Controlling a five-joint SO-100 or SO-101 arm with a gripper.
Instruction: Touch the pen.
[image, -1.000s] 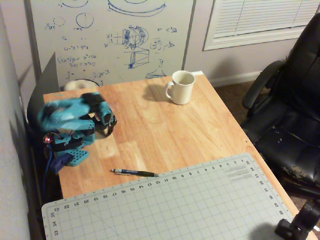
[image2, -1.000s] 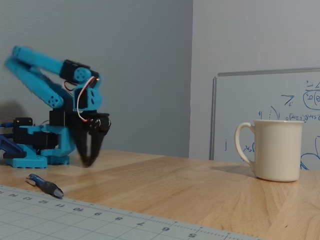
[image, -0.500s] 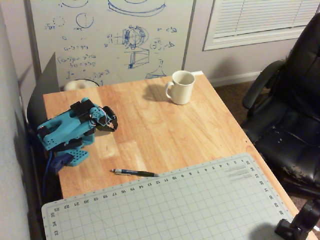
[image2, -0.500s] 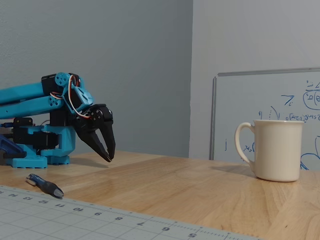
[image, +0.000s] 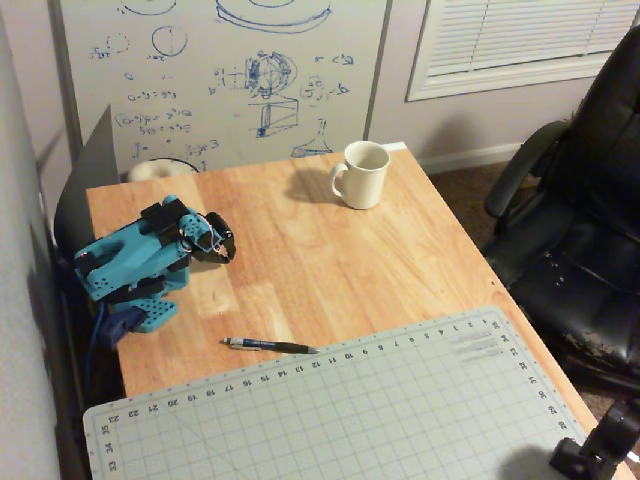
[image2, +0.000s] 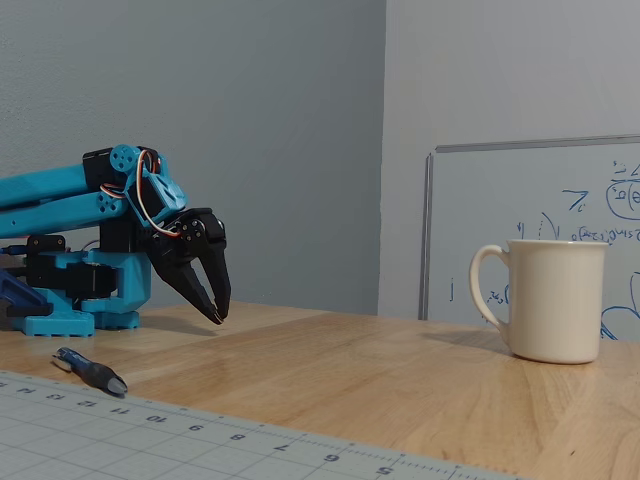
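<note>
The pen (image: 270, 346) is thin and dark with a silvery-blue end. It lies flat on the wooden table (image: 330, 260) just beyond the cutting mat's far edge. It also shows in a fixed view (image2: 90, 371) at the lower left. My gripper (image: 226, 250) is black, on a folded blue arm at the table's left side. In the side-on fixed view the gripper (image2: 217, 314) points down with its tips just above the table, jaws together and empty. It is well apart from the pen.
A white mug (image: 362, 173) stands upright at the far side of the table, also in a fixed view (image2: 545, 299). A grey cutting mat (image: 380, 410) covers the near part. A whiteboard (image: 230, 70) leans behind. A black chair (image: 580, 230) stands at the right.
</note>
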